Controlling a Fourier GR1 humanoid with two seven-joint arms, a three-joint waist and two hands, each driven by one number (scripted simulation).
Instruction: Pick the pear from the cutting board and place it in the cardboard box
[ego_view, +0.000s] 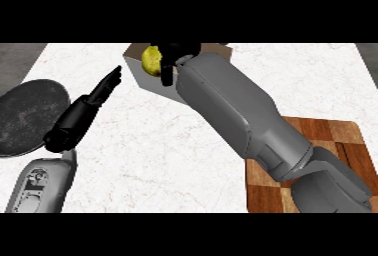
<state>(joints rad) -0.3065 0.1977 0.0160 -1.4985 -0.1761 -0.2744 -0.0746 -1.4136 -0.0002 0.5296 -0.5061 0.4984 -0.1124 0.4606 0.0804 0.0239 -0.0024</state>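
White marbled counter (170, 150) throughout, with grey strips at the far corners. At the far edge, a cardboard box (148, 80), open side up. Just over that box, the right hand (176, 55), fingers curled around a yellow-green pear (152, 61), held above the opening, not yet resting inside. Behind the hand, a long grey right forearm (236, 110) slanting across to the lower right, over a wooden cutting board (332, 135) at the right edge. To the left, the left hand (85, 112), fingers straight and together, pointing toward the box, holding nothing. Beside it, a dark round plate (29, 115) at the counter's left edge.
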